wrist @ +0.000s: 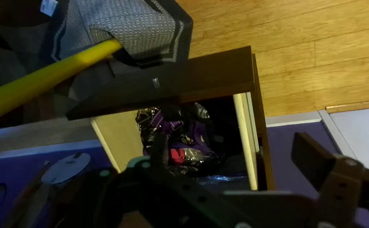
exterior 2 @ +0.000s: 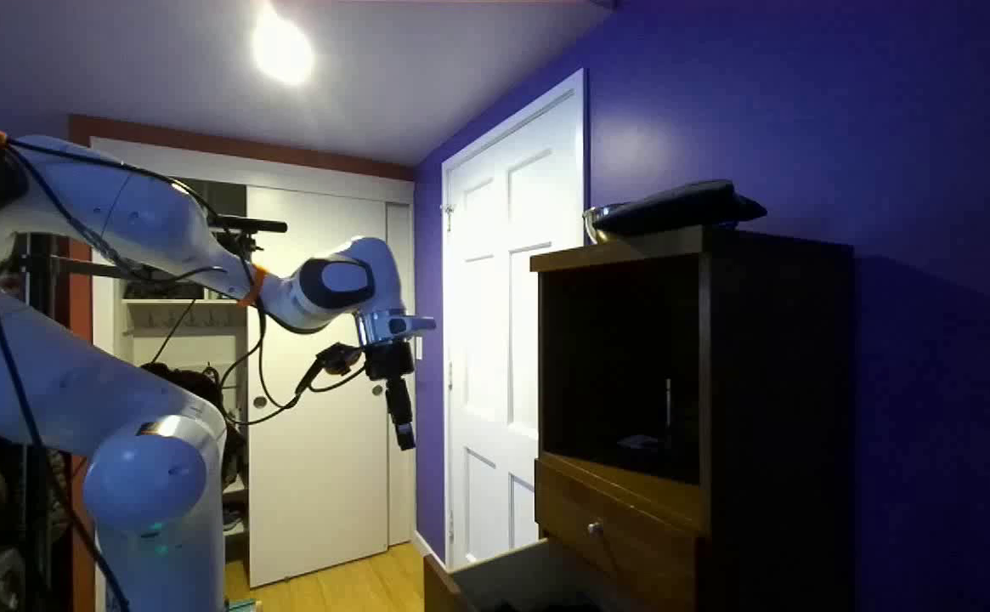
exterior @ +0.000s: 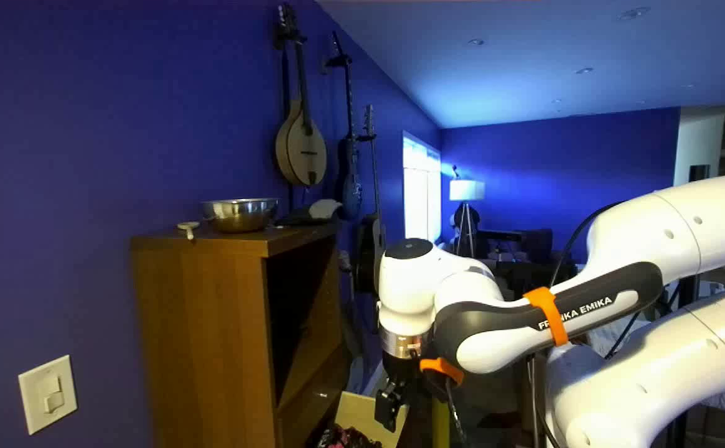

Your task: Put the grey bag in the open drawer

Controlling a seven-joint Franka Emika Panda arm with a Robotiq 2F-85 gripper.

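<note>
The grey bag (exterior: 325,210) lies on top of the wooden cabinet, behind the metal bowl in an exterior view. Its pale part shows beside a dark flat part. In an exterior view a dark, soft pouch (exterior 2: 681,206) on the cabinet top looks like the same bag. The open drawer (exterior: 362,410) is pulled out low on the cabinet; its front panel also shows in an exterior view (exterior 2: 439,586) and the wrist view (wrist: 203,74). My gripper (wrist: 235,155) is open and empty, fingers wide apart, pointing down above the drawer. It shows in both exterior views (exterior: 389,404) (exterior 2: 405,429).
A metal bowl (exterior: 241,214) and a small white item (exterior: 188,228) sit on the cabinet top (exterior 2: 622,251). A closed drawer with a knob (exterior 2: 595,529) is above the open one. Dark, purple and red clutter (wrist: 184,142) fills the open drawer. A yellow bar (wrist: 51,76) is beside it.
</note>
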